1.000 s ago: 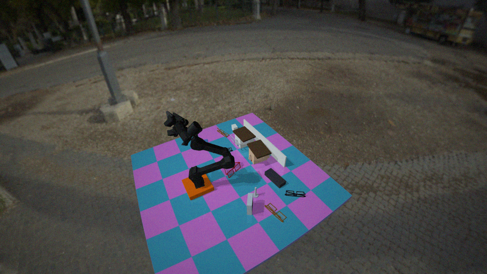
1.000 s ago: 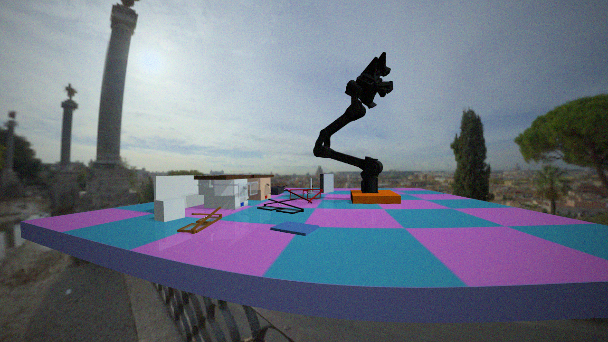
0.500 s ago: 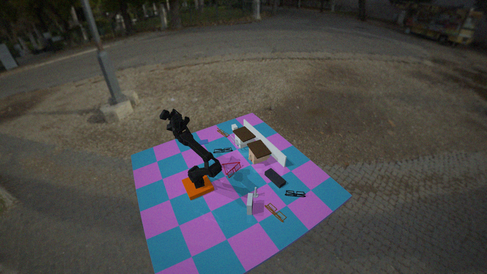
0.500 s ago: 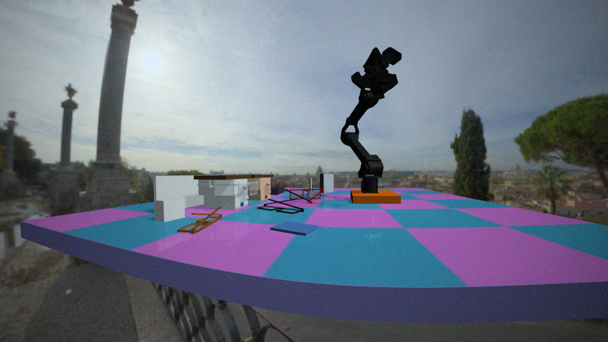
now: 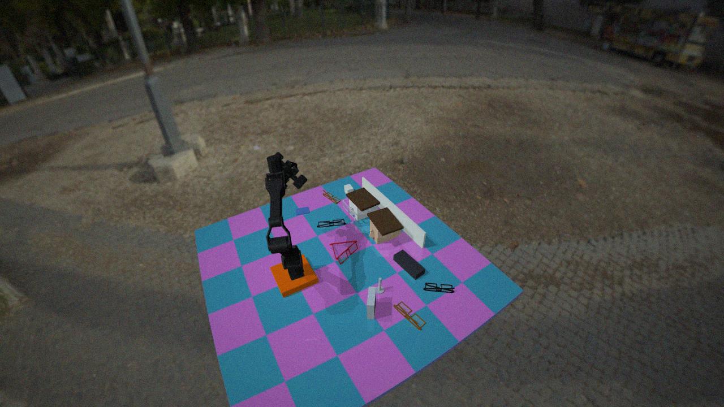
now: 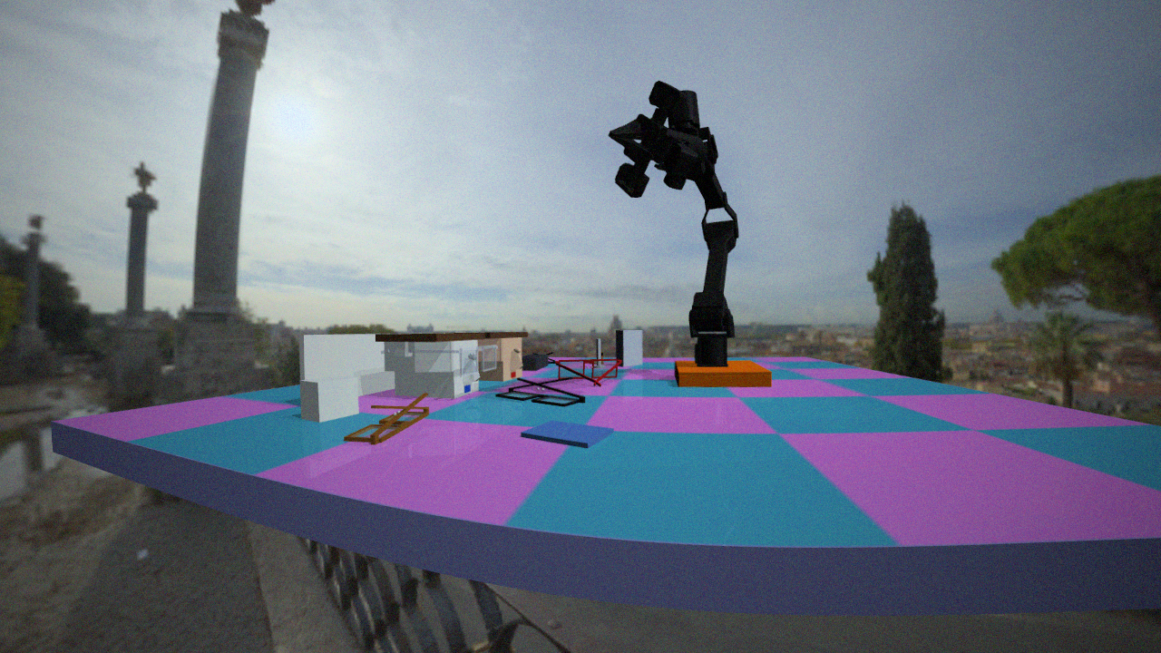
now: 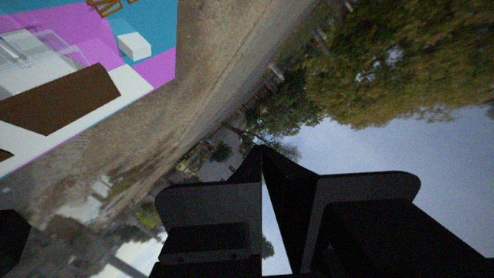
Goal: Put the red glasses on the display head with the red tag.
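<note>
The red glasses (image 5: 340,261) (image 6: 578,374) rest on the checkered table between the arm's base and the heads, not on a head. The display head with the red tag (image 5: 386,236) (image 6: 510,357) is peach with a flat brown top and wears no red glasses. The other head (image 5: 357,210) (image 6: 430,372) (image 7: 35,67) is pale grey, with a brown top and a blue tag; see-through frame shapes show beside it. My gripper (image 6: 612,133) (image 7: 259,150) is shut and empty, high above the table. Its fingertips meet in the wrist view. The red glasses are outside the wrist view.
A white wall (image 5: 395,212) stands behind the heads, a white block (image 6: 329,397) (image 7: 135,46) beside them. Black glasses (image 5: 331,223) and brown glasses lie nearby. A blue pad (image 6: 566,433), a dark box (image 5: 409,264), a grey block (image 5: 371,303) and a thin white post (image 5: 380,285) are around.
</note>
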### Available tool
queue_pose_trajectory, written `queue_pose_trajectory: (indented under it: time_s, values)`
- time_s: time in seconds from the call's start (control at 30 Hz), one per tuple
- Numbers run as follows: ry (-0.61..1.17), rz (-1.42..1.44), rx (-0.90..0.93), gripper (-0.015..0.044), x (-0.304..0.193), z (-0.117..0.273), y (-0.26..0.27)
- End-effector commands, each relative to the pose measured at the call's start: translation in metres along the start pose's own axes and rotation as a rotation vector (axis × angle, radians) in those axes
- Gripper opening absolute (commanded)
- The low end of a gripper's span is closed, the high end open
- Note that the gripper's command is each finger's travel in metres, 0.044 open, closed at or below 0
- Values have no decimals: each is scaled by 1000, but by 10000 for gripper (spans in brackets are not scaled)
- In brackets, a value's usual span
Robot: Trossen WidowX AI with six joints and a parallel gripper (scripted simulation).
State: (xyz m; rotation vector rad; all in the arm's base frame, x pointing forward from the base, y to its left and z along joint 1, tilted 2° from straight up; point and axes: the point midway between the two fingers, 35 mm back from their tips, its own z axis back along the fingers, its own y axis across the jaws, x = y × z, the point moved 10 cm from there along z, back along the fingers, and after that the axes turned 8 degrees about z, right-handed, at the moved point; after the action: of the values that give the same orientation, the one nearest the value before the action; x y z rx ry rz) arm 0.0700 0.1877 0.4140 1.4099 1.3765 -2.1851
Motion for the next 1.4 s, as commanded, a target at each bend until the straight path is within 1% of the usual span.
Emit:
queue_pose_trajectory:
  time_s: [0.0, 0.17, 0.33, 0.47, 0.63, 0.77, 0.93, 1.17, 1.37]
  values:
    - [4, -75, 206, 0, -15, -29, 31]
    - [34, -207, 462, 0, -37, -53, 81]
    - [89, -380, 709, 0, -61, -62, 140]
    - [144, -540, 899, 0, -80, -55, 191]
    - [228, -766, 1121, 0, -100, -30, 254]
    - [312, -971, 1283, 0, -112, 3, 302]
    - [442, -1255, 1458, 0, -119, 59, 355]
    - [657, -1700, 1634, 0, -110, 156, 408]
    - [857, -2108, 1699, 0, -86, 244, 431]
